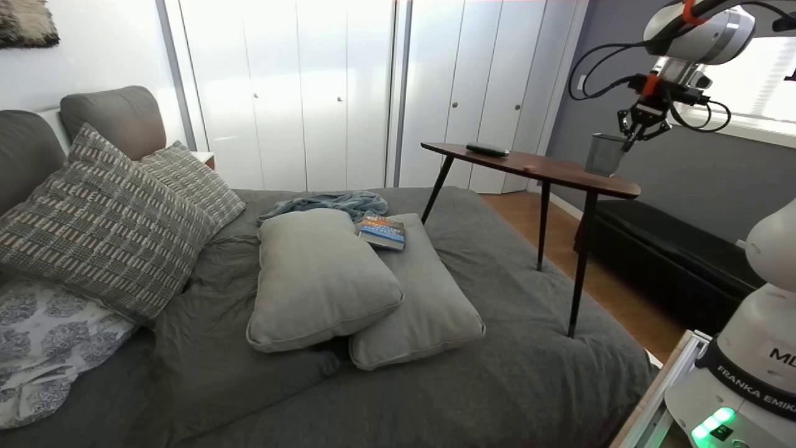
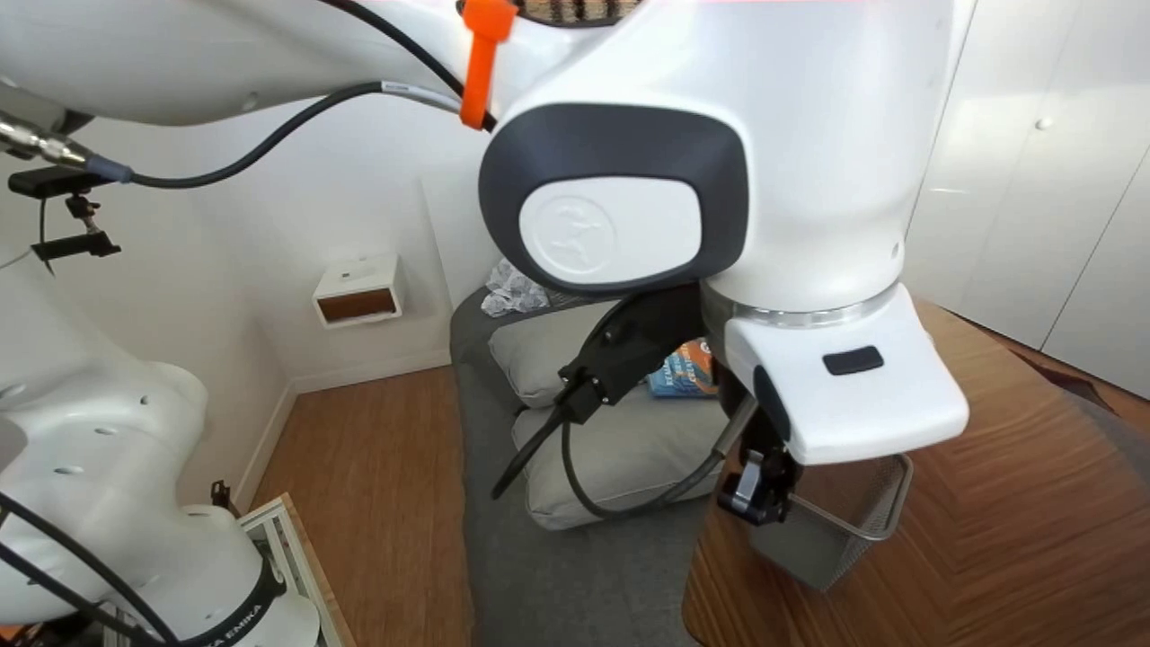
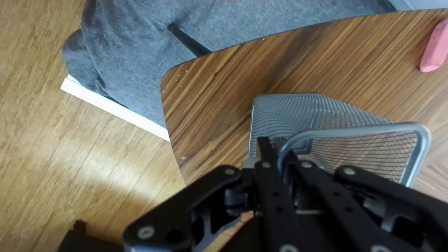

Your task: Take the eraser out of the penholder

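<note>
Wrist view: eraser [image 3: 435, 49], a pink block, lies on the brown tabletop [image 3: 217, 101], partly cut off by the right edge of the frame. It is outside the penholder [image 3: 350, 132] and apart from it. In an exterior view, a pinkish spot [image 1: 528, 168] on the same wood is too small to identify there. That view also gives the flat dark object [image 1: 487, 149] toward the opposite end of the tabletop, and the table legs [image 1: 578, 274] standing on the grey bed [image 1: 497, 373]. Book [image 1: 381, 232] on the pale pillows [image 1: 326, 280]: visible in both exterior views, partly covered by the arm in one of them.

Gripper [image 3: 280, 161]: clamped on the penholder's wall. Best seen from the wrist — fingers [image 3: 270, 185] close together, the metal rim running between them. Penholder leans a little in an exterior view [image 1: 602, 155], its base over the tabletop; contact with the wood unclear.

Arm [image 1: 696, 37] pose: comes in from the upper right in that exterior view, wrist above the narrow end of the table, gripper pointing down and slightly leftward. In an exterior view the forearm [image 2: 269, 54] spans the top of the frame and the white wrist [image 2: 835, 377] hangs at right — it covers most of the gripper.
</note>
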Robot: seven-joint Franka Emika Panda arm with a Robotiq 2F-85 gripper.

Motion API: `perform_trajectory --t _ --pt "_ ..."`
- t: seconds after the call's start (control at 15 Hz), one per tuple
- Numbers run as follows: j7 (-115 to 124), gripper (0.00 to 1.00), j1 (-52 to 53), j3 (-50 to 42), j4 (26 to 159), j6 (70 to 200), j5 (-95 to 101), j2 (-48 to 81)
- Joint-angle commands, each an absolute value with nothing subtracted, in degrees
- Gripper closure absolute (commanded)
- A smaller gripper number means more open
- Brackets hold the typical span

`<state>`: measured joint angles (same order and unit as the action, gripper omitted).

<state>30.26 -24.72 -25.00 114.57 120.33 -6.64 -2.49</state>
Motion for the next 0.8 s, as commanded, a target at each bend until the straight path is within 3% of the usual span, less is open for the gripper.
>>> perform_trajectory --t 0.0,0.4,0.47,0.53,0.73 --pt "31.40 0.98 -24.88 -24.71 115.42 118.35 -6.14 -4.04" --pt "33.71 0.98 -24.57 -24.24 115.66 117.34 -4.77 -3.22" --pt "33.72 0.68 -24.54 -24.20 115.70 116.90 -4.63 -3.23" --pt "33.78 0.68 -24.53 -24.16 115.66 116.53 -4.56 -3.19" --pt "34.04 0.49 -24.49 -24.05 115.26 115.10 -4.36 -3.12"
